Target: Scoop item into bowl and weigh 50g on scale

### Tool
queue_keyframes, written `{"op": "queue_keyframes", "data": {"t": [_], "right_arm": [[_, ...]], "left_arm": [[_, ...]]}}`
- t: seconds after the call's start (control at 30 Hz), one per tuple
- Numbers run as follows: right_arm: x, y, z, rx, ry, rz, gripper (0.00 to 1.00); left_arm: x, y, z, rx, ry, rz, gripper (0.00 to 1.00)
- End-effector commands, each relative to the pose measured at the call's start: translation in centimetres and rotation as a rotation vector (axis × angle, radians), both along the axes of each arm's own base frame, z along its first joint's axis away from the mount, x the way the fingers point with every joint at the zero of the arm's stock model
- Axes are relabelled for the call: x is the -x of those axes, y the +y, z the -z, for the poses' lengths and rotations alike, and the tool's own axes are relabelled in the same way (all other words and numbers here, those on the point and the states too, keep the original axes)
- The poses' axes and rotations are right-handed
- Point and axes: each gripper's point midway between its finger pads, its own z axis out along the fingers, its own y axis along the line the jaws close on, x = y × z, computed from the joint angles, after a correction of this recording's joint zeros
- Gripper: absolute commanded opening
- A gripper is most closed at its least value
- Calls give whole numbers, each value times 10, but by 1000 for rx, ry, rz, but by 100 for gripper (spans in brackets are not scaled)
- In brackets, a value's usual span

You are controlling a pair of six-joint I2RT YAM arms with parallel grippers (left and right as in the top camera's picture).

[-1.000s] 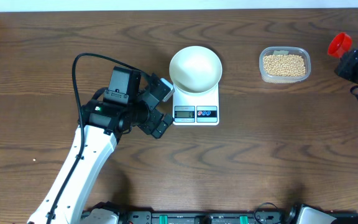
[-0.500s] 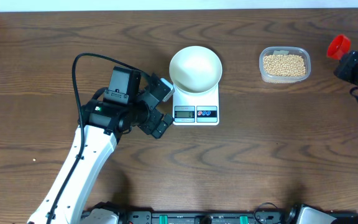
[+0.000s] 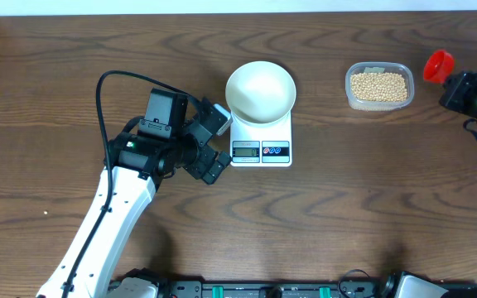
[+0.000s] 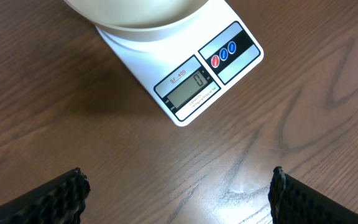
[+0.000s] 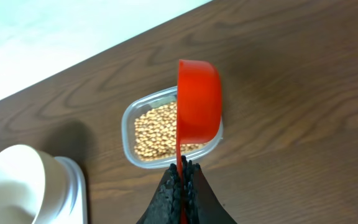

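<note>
left gripper (image 4: pixel 179 185): nearest; jaws spread wide, nothing between them. It hovers well above the table (image 3: pixel 346 207), just beside the scale's display end. Probably parked there so its camera can read the display and stay out of the pouring path.
scale (image 3: pixel 261 141): mid-table, display towards the robot. The digit looks like a zero, so it seems tared with the bowl on it.
bowl (image 3: pixel 260 89): on the scale's far half, upright, no beans in it. Keeping it on the scale means the weight can be read as it is filled.
beans (image 3: pixel 378 85): all in the clear tub (image 3: pixel 348 89), well to the right of the scale and level with the bowl.
right gripper (image 5: pixel 181 175): clenched on the thin handle of the red scoop (image 5: pixel 199 102).
scoop: raised just right of the tub, cup turned on its side; no beans seen in it.
stage (judged): scooping not yet begun.
next (judged): dip the scoop into the tub.
</note>
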Motion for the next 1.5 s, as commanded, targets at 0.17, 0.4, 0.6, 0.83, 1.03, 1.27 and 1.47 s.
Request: {"op": "queue_keyframes", "data": {"t": [0.17,0.4,0.6,0.83,1.03,1.27,1.47], "right_arm": [[-4,12,-37,63,-49,-106,1],[-16,37,-24,117,93,-240,1],[-25,50,20,156,275,-271,1],[-44,43,46,247,315,-280,1],[-56,40,68,298,348,-315,1],[-62,25,79,357,374,-271,1],[-66,23,89,363,393,-267,1]], "left_arm": [[-2,0,-2,-4,-4,-10,95],[-2,0,-2,-4,-4,-10,95],[-2,0,-2,-4,-4,-10,95],[-2,0,-2,-4,-4,-10,95],[-2,0,-2,-4,-4,-10,95],[-2,0,-2,-4,-4,-10,95],[-2,0,-2,-4,-4,-10,95]]}}
